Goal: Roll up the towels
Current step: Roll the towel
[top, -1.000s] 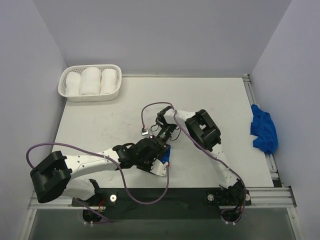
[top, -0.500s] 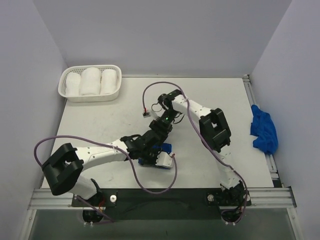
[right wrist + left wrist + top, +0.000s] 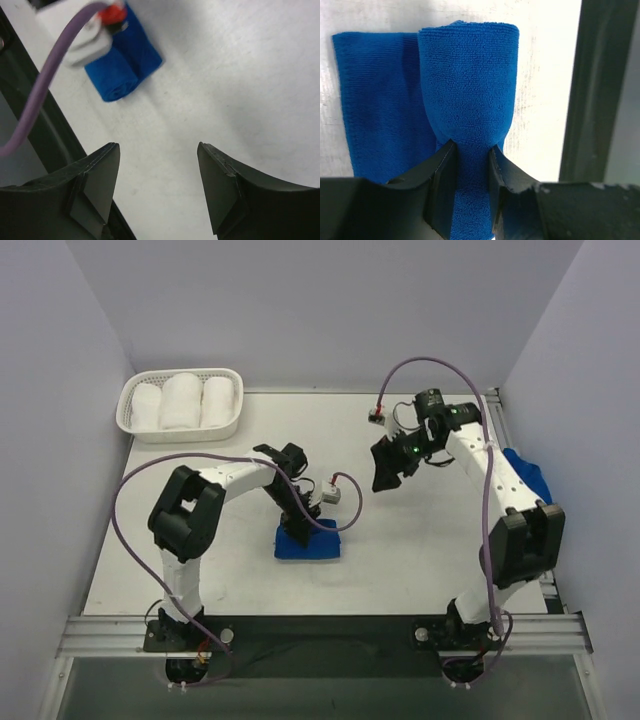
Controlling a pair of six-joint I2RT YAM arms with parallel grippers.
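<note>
Desk point(image 3: 420, 560): white surface, arms mounted at its near edge.
Part-rolled towel point(image 3: 308, 543): close to the middle of the near edge. It is a fat blue roll with a flat tail lying beside it, the two touching.
Left tool point(image 3: 298, 521): pinching the roll around its middle, one finger on each side, the cloth squeezed narrow between them.
Crumpled towel point(image 3: 527, 498): bunched in a heap at the right edge, untouched.
Right tool point(image 3: 386, 466): spread wide and holding nothing, over bare desk right of centre, well apart from both towels.
Basket point(image 3: 180, 437): far left corner, with three white rolls point(image 3: 182, 400) side by side inside.
</note>
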